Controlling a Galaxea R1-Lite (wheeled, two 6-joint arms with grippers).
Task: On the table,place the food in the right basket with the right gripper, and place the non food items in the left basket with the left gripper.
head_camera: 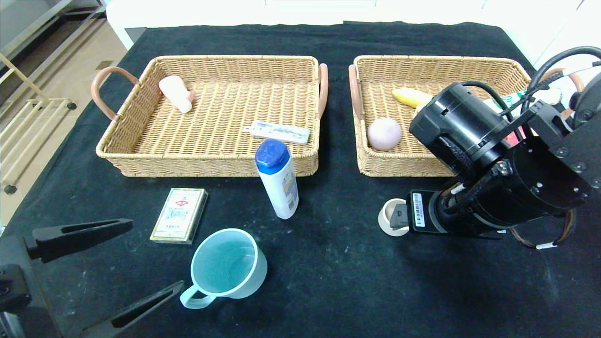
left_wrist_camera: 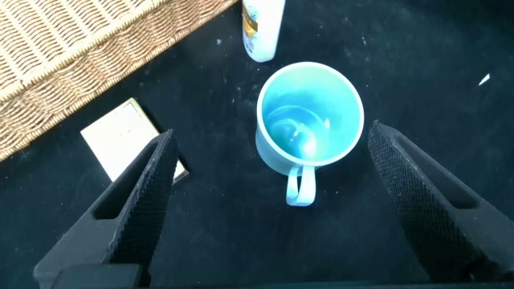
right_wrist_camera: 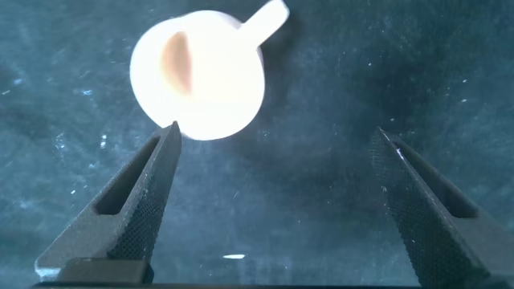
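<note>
Two shallow tan wicker baskets sit side by side on the black-clothed table (head_camera: 328,263). The left basket (head_camera: 211,159) holds a pale pink bottle (head_camera: 176,93) and a flat white strip (head_camera: 280,132); the right basket (head_camera: 375,164) holds a yellow banana (head_camera: 411,97) and a pinkish-grey ball (head_camera: 384,133).

At 6 o'clock of the left basket stand a white bottle with blue cap (head_camera: 278,176), a playing-card box (head_camera: 179,215) and a teal mug (head_camera: 224,268). The left gripper (head_camera: 105,272) hangs wide open and empty, just at 9 o'clock of the mug.

The right gripper (right_wrist_camera: 273,209), spread wide and holding nothing, hovers over the small beige cup (head_camera: 389,217).
</note>
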